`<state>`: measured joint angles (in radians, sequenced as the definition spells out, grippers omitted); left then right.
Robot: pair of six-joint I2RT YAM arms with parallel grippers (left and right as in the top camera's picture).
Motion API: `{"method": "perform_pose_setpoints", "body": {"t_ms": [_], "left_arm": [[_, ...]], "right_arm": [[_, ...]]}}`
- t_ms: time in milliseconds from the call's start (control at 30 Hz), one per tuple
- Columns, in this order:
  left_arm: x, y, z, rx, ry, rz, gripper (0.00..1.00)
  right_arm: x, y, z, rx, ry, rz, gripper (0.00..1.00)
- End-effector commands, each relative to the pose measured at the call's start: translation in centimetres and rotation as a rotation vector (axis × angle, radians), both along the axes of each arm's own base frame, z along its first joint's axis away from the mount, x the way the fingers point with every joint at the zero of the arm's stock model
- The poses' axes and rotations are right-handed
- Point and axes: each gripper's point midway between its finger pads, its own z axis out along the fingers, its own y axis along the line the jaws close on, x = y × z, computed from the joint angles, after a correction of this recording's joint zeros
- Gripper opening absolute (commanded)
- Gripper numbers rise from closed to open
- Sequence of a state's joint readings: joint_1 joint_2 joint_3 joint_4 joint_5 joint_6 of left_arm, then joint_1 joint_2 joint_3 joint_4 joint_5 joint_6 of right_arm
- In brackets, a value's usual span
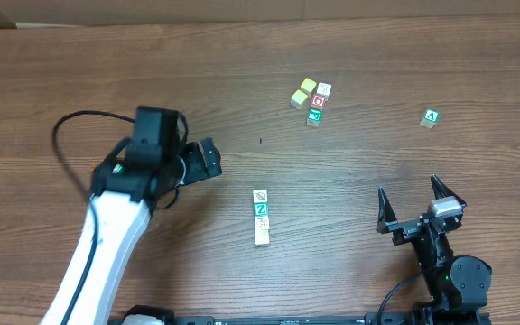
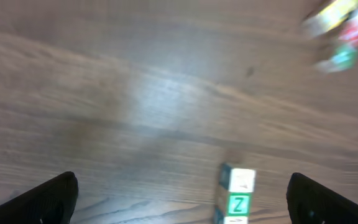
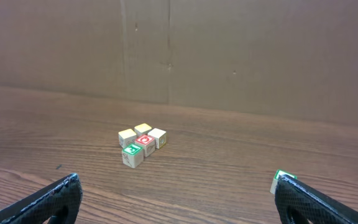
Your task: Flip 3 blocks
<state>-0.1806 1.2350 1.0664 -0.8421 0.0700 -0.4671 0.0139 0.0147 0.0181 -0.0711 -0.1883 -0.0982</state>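
Observation:
A short row of blocks (image 1: 261, 217) lies at the table's middle: a slash-marked cube (image 1: 260, 196) at the far end, then a green "Z" cube (image 1: 261, 209), with tan ones in front. In the left wrist view the row (image 2: 236, 198) sits low, right of centre, between my spread fingers. My left gripper (image 1: 208, 161) (image 2: 182, 186) hovers open and empty, left of the row. Near the front right edge my right gripper (image 1: 412, 194) (image 3: 176, 186) also stands open and holds nothing.
A cluster of cubes (image 1: 312, 99) (image 3: 140, 144) lies at the back, including two yellow-topped ones (image 1: 304, 91), a red-print and a green-print one. A lone green "A" cube (image 1: 431, 118) (image 3: 279, 179) sits far right, just beyond my right finger. A cardboard wall (image 3: 229, 56) backs the table.

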Motion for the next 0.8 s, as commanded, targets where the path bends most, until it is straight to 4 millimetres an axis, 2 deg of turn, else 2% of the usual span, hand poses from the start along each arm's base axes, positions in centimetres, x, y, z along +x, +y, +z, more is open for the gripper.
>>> {"method": "perform_pose_setpoints", "body": {"t_ms": [0, 200, 233, 367, 500, 767], "left_arm": [[-1.3, 0.6, 5.0, -0.012, -0.175, -0.004, 1.0], [-5.2, 1.3, 12.2, -0.059, -0.444, 0.0, 1.0], [-6.3, 1.7, 13.5, -0.059, -0.499, 0.008, 1.0], [-8.9, 4.2, 16.3, -0.026, -0.638, 0.098, 1.0], [-12.0, 5.4, 17.6, -0.03, -0.717, 0.139, 1.0], [-17.6, 6.5, 16.8, -0.018, -0.776, 0.188, 1.0]], "right_arm": [[0.0, 0.1, -0.1, -0.004, -0.008, 0.005, 1.0], [0.0, 0.1, -0.1, -0.004, -0.008, 0.005, 1.0], [0.0, 0.1, -0.1, -0.004, -0.008, 0.005, 1.0], [0.0, 0.1, -0.1, -0.004, -0.008, 0.005, 1.0], [0.0, 0.1, -0.1, -0.004, -0.008, 0.005, 1.0], [0.0, 0.1, -0.1, -0.004, -0.008, 0.005, 1.0]]}}
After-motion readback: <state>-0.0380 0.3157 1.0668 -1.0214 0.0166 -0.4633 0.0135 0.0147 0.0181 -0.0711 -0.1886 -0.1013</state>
